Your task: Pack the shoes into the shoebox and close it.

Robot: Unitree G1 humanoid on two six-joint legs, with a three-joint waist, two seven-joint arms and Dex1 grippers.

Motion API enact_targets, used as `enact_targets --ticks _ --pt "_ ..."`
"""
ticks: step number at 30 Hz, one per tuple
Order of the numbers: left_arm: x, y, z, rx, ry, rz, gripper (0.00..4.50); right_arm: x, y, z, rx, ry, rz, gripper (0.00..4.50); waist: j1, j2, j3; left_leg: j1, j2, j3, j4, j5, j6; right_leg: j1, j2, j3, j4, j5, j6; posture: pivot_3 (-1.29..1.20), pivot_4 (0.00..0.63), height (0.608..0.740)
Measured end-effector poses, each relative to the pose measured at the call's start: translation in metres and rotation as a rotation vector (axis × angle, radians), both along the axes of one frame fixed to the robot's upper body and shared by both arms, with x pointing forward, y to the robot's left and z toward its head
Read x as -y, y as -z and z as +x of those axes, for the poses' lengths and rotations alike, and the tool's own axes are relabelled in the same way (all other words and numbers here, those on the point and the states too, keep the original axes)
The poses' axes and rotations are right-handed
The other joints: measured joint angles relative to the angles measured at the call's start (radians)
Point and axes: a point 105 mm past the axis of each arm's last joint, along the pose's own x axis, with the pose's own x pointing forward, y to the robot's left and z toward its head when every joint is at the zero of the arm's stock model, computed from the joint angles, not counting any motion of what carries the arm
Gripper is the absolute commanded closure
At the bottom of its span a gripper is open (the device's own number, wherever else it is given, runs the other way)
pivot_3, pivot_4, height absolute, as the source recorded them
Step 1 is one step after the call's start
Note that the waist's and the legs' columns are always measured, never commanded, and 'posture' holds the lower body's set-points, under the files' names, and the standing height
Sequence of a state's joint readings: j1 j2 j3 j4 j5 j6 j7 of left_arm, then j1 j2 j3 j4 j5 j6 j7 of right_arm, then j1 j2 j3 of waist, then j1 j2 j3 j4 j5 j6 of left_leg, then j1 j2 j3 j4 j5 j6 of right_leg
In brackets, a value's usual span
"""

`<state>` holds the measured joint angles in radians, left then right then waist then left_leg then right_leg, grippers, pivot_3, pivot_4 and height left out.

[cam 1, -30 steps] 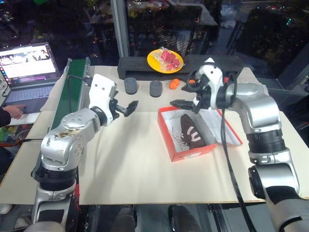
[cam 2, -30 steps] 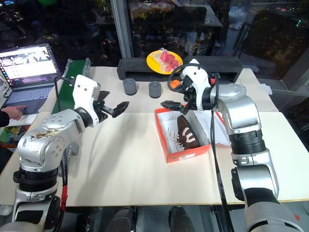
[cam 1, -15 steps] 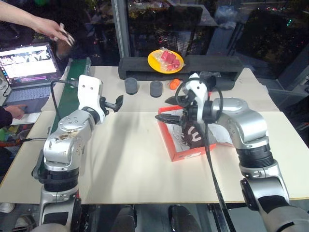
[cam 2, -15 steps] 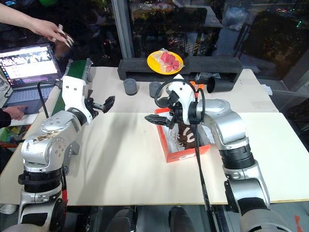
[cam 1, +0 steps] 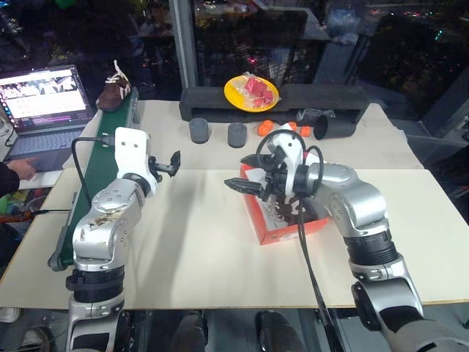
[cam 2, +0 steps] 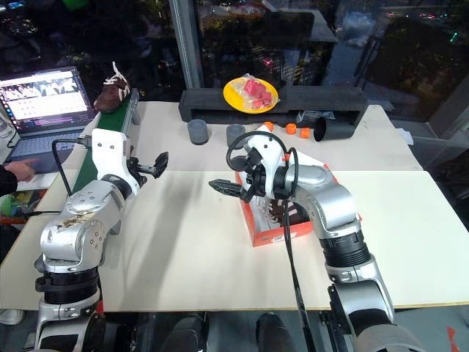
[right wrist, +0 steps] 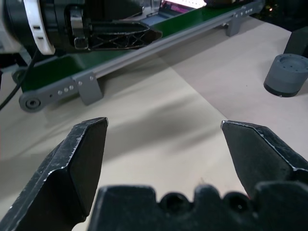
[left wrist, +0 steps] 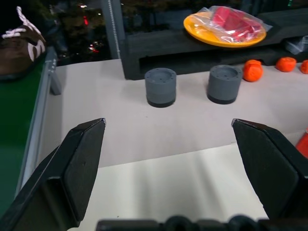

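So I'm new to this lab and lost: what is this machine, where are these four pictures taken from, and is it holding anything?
It is a humanoid robot with two arms. Two pictures come from cameras in its head, looking down at a table. The other two come from a camera on each wrist, looking out between that gripper's two black fingers. The left gripper and right gripper are both open and hold nothing. On the table sits an orange-red shoebox, open, with one brown shoe inside. The second shoe rests on a green conveyor belt beside a laptop. Farther back are two grey cylinders and a yellow plate.
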<state>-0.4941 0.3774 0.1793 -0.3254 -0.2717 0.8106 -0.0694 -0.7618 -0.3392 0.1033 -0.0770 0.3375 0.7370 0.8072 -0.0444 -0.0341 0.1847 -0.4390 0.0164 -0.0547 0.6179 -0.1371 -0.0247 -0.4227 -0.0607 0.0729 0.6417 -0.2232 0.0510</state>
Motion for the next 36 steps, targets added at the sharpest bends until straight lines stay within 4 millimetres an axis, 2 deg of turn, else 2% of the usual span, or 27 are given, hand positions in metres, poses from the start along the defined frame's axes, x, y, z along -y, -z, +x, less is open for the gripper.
enact_targets --ticks 6,15,23,31,36 --pt "-0.016 0.004 0.000 -0.007 -0.094 -0.003 0.00 -0.006 0.000 0.002 -0.004 0.006 0.043 0.07 0.001 0.000 0.000 0.000 0.000 0.000 0.000 0.000 0.000 0.000 0.000 0.000 0.000 0.000 0.000 0.00 0.150 0.740" --pt "-0.020 0.005 0.000 -0.006 -0.112 -0.002 0.00 -0.010 -0.001 0.001 -0.008 -0.007 0.067 0.07 0.001 0.000 0.000 0.000 0.000 0.000 0.000 0.000 0.000 0.000 0.000 0.000 0.000 0.000 0.000 0.00 0.150 0.740" --pt "-0.035 0.006 -0.003 -0.010 -0.192 0.007 0.00 -0.013 -0.001 -0.001 -0.015 -0.027 0.074 0.07 0.000 0.000 0.000 0.000 0.000 0.000 0.000 0.000 0.000 0.000 0.000 0.000 0.000 0.000 0.000 0.00 0.150 0.740" --pt "-0.083 -0.003 -0.018 -0.019 -0.320 -0.042 0.00 -0.015 0.006 0.001 -0.011 -0.077 0.034 0.07 -0.002 0.000 0.000 0.000 0.000 0.000 0.000 0.000 0.000 0.000 0.000 0.000 0.000 0.000 0.000 0.00 0.150 0.740" --pt "-0.103 -0.007 -0.030 -0.028 -0.349 -0.048 0.00 -0.026 -0.003 -0.004 0.034 -0.156 0.046 0.07 -0.002 0.000 0.000 0.000 0.000 0.000 0.000 0.000 0.000 0.000 0.000 0.000 0.000 0.000 0.000 0.00 0.150 0.740"
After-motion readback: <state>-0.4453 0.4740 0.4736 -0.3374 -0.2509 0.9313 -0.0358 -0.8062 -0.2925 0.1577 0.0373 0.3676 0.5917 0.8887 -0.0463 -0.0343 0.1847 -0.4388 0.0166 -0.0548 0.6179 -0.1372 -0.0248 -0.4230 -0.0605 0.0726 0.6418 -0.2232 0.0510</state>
